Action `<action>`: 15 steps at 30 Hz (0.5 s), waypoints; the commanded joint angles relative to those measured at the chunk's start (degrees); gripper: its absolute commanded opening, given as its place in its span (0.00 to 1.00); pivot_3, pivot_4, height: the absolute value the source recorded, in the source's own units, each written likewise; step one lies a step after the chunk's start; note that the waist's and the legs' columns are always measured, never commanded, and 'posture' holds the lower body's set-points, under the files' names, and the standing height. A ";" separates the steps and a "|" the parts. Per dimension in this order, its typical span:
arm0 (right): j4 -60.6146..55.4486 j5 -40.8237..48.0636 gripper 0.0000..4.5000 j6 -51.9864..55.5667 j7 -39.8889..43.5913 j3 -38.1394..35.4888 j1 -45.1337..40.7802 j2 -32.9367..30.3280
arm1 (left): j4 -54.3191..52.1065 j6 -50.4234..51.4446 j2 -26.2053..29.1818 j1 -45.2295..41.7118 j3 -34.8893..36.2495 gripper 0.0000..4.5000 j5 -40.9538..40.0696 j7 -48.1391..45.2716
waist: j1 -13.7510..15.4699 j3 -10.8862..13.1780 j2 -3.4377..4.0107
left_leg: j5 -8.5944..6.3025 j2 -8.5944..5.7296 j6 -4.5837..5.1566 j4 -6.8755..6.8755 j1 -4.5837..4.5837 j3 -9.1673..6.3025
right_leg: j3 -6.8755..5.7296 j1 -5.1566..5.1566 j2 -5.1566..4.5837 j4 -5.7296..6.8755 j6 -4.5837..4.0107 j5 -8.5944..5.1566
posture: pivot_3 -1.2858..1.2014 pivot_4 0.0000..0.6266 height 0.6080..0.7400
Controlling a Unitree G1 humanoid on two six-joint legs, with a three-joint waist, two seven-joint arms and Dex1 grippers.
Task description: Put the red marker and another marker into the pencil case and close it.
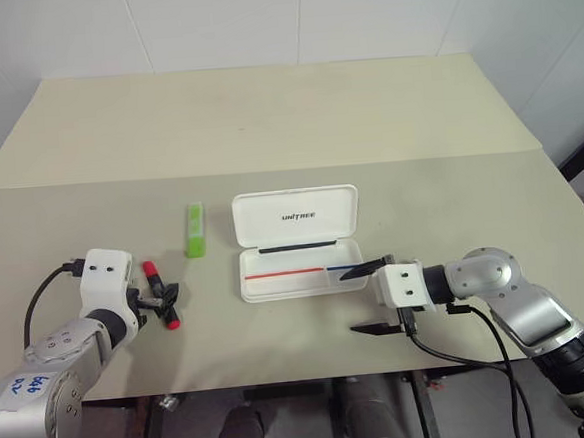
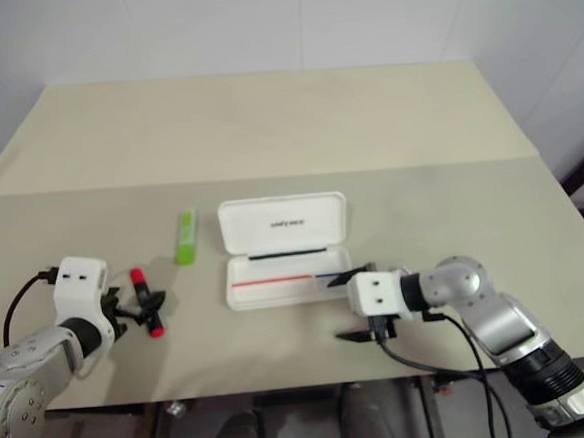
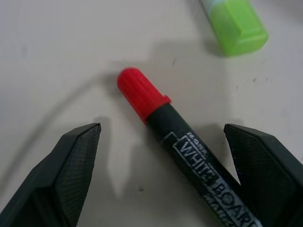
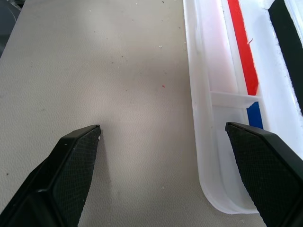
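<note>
The left gripper (image 1: 163, 300) is spread wide and set low over the red marker (image 1: 161, 293), one black finger on each side of the barrel, with a gap between only the left finger and the barrel. The red marker lies flat on the desk (image 1: 266, 131) near its front left part; it has a ribbed red cap, a dark barrel with white lettering that reads "WHITE BOARD", and a red end. The short light-green marker (image 1: 194, 229) lies just beyond it, flat and stubby, between the red marker and the pencil case (image 1: 298, 241).

The pencil case sits open in the middle of the desk: white hard plastic with rounded corners, its lid tipped back with a small dark logo on it, and a red-and-blue stripe along the inside of the tray. The right gripper (image 1: 371, 297) is also spread wide, at the case's front right corner, one finger over the tray's edge and the other over bare desk.

The desk is pale beige with a seam running across it behind the case. White wall panels stand behind it.
</note>
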 commanded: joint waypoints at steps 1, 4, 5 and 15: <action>-0.07 -0.16 1.00 -0.28 0.05 -1.18 -0.46 0.01 | 0.36 -0.45 -0.18 -1.19 -0.22 1.00 1.14 0.08 | 0.01 0.00 0.00 | 0.01 0.00 -0.01 0.00 0.00 0.00 | 0.00 0.00 0.00 0.00 -0.01 0.00 | 0.52 0.24 1.00; -0.37 0.19 1.00 0.14 -0.60 -1.70 -0.36 0.28 | 1.78 -2.24 -0.66 -1.68 -1.16 0.85 1.96 0.30 | 0.01 -0.01 -0.01 | 0.01 0.00 -0.03 0.01 0.00 0.00 | 0.00 0.00 0.00 0.00 -0.02 0.01 | 0.52 0.24 1.00; -0.52 0.39 1.00 0.38 -0.78 -1.91 -0.33 0.33 | 2.15 -2.13 -0.65 -1.89 -1.58 0.78 1.88 0.10 | 0.00 -0.01 -0.02 | 0.02 0.00 -0.03 0.01 0.00 0.00 | 0.00 0.01 0.00 0.00 -0.03 0.01 | 0.52 0.24 1.00; -1.98 1.77 1.00 2.04 -1.83 -4.00 0.97 0.07 | 4.02 -3.89 -0.80 -3.50 -3.25 0.13 1.50 -1.59 | 0.05 -0.02 -0.02 | 0.06 0.00 -0.06 0.07 0.01 0.00 | 0.02 0.03 0.00 0.00 -0.09 0.08 | 0.52 0.24 1.00</action>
